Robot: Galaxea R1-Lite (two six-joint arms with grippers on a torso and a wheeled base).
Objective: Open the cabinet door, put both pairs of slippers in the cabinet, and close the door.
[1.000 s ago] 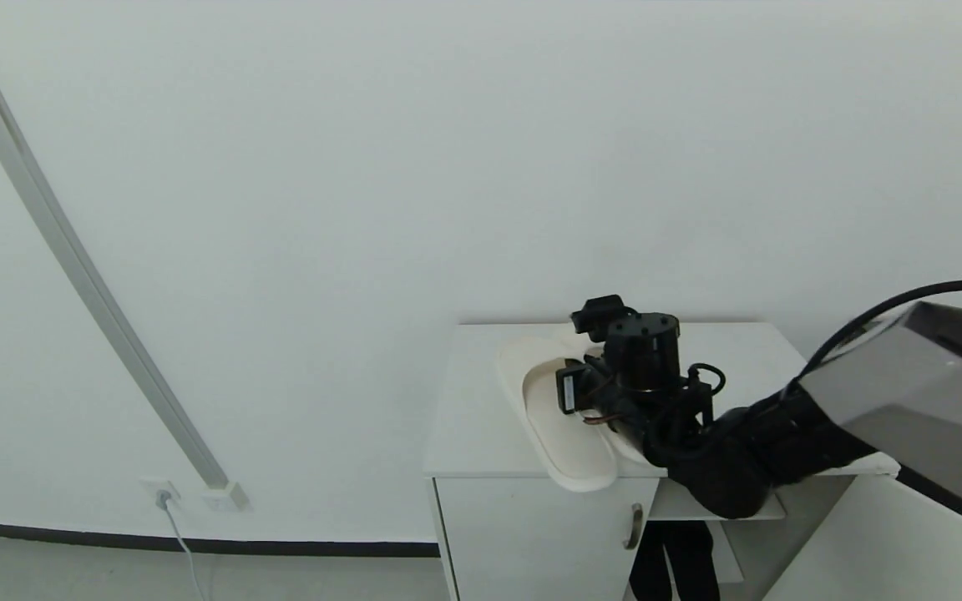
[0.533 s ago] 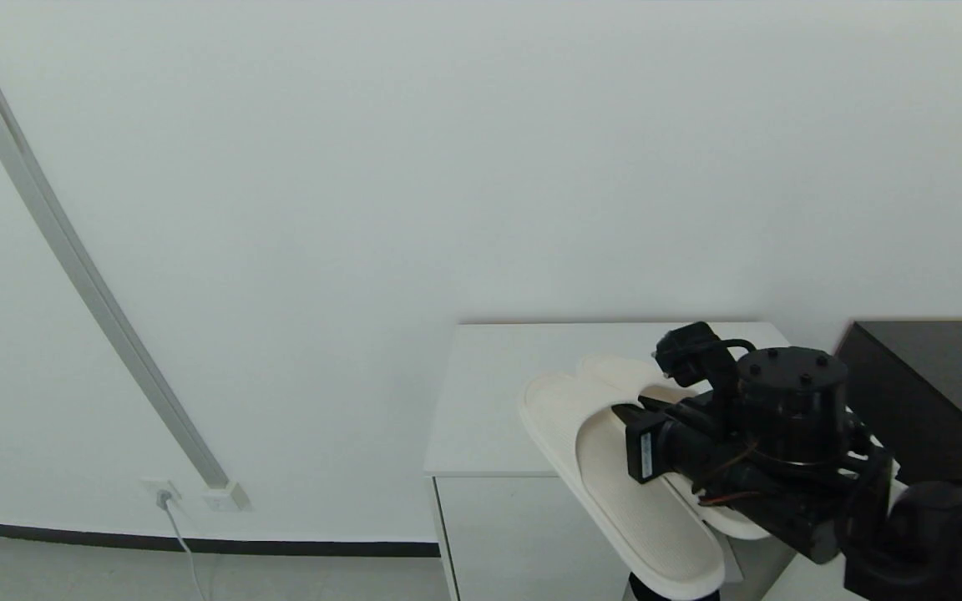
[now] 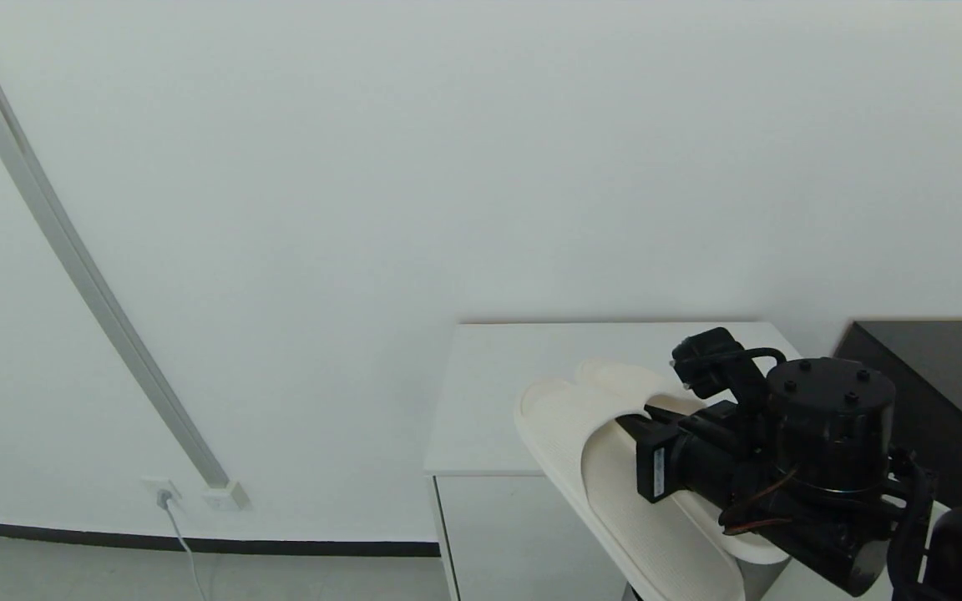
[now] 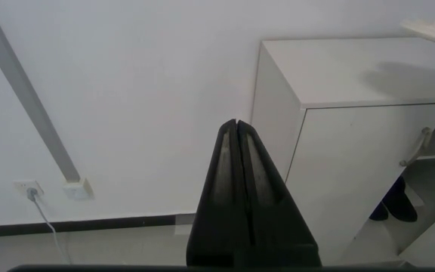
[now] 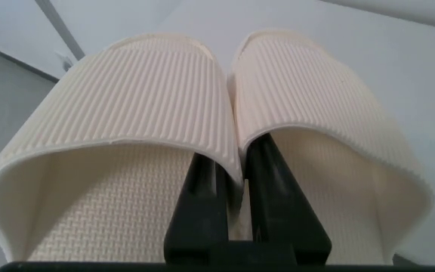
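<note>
A pair of cream ribbed slippers (image 3: pixel 615 467) hangs in the air over the front right edge of the white cabinet (image 3: pixel 531 392), toes pointing at the wall. My right gripper (image 3: pixel 641 424) is shut on the two inner strap edges, pinching both slippers (image 5: pixel 165 106) together between its fingers (image 5: pixel 202 204). In the left wrist view, my left gripper (image 4: pixel 237 151) hovers shut and empty, just to the left of the cabinet (image 4: pixel 353 75). The left cabinet door with its handle (image 4: pixel 418 147) is closed. The right side stands open, and a dark pair of slippers (image 4: pixel 396 208) lies low inside.
A plain white wall stands behind the cabinet. A grey conduit strip (image 3: pixel 72 250) runs diagonally down it to a wall socket (image 3: pixel 165 494) with a plugged cable near the floor. Bare floor lies left of the cabinet.
My right gripper has lifted the cream slippers off the cabinet top and drawn them back and to the right, past the front edge. In the last half second they shifted only slightly.
</note>
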